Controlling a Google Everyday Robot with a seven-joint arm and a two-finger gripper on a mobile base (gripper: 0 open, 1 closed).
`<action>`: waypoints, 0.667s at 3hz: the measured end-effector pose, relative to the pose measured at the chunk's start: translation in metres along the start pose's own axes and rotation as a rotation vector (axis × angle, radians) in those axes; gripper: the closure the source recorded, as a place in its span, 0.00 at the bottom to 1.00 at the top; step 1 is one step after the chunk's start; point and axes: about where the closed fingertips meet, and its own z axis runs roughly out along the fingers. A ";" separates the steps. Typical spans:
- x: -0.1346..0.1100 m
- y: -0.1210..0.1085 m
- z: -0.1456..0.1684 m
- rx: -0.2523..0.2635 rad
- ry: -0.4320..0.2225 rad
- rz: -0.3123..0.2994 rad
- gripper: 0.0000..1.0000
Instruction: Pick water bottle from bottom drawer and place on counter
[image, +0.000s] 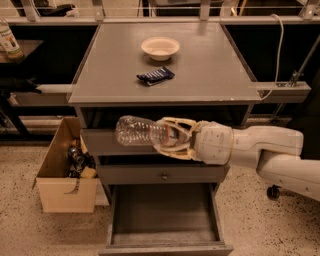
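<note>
Your gripper (163, 134) hangs in front of the cabinet, level with the top drawer face. The arm comes in from the right of the view. The jaws are clamped on the water bottle (137, 131), one finger over the top of it and one underneath, closed only as far as the bottle's width allows.

The grip sits at the label end. The clear ribbed body sticks out to the left past the fingertips, and the other end is hidden inside the gripper. The bottle lies on its side, roughly horizontal, in the air. It is below the front edge of the counter (210, 65) and well above the bottom drawer (165, 215), touching neither.

The bottom drawer stands open with its plain grey floor showing. On the counter, a bowl (160, 47) sits toward the back and a dark wrapper (155, 76) lies just in front of it, the two apart. A cardboard box (67, 195) sits on the floor beside the cabinet, at the left of the view, with some items inside. A green-and-white labelled bottle (9, 40) stands at the far left edge of the view.
</note>
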 end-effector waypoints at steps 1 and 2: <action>0.001 -0.048 -0.046 0.093 -0.056 0.050 1.00; 0.000 -0.048 -0.046 0.093 -0.056 0.049 1.00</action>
